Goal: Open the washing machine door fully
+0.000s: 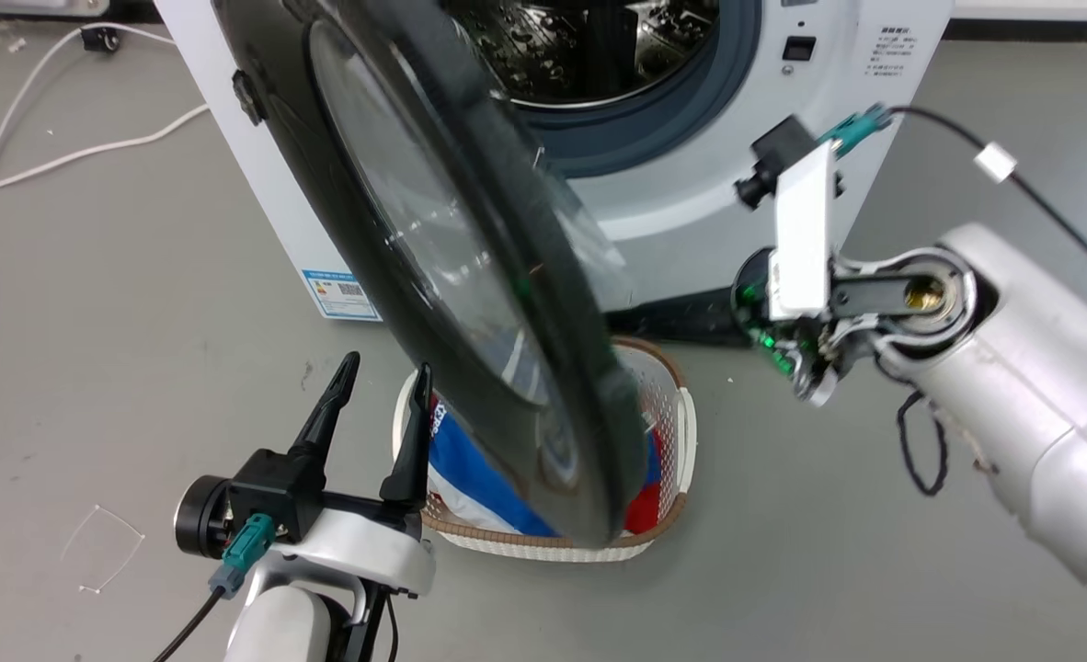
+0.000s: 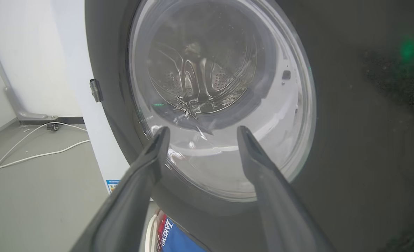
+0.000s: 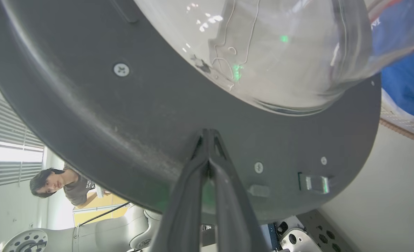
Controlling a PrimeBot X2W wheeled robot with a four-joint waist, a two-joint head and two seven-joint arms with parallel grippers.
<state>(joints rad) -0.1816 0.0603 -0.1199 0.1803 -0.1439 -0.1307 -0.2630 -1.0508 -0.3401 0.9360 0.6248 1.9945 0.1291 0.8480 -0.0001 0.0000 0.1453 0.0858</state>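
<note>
A: In the head view, where is the washing machine door (image 1: 470,303)?

B: It stands swung out from the washing machine (image 1: 691,193), hinged at the view's left. Its free edge hangs above a laundry basket (image 1: 684,414) on the grey floor (image 1: 93,368). The left gripper (image 1: 387,365) hovers just beside the outer face, its 2 fingers spread apart and empty. A white cable (image 1: 47,156) lies well apart.

A: And the left wrist view?

B: There the fingers (image 2: 149,164) point at the clear glass bowl (image 2: 221,98), and the steel drum (image 2: 200,80) shows through it. They grip nothing.

A: The right wrist view?

B: The right gripper (image 3: 207,134) has its 2 fingers pressed together with nothing between them. The tips seem to touch the dark inner ring (image 3: 123,115) below the glass. A person (image 3: 58,182) is far behind, near a window (image 3: 4,140).

A: How will the door handle?

B: Probably stiff and rather heavy, turning only about its hinged side. The glossy ring looks slippery, so a push seems safer than a pinch. The best place is the ring near the free edge, not the glass. The basket sits close under that edge, so the swing needs care.
</note>
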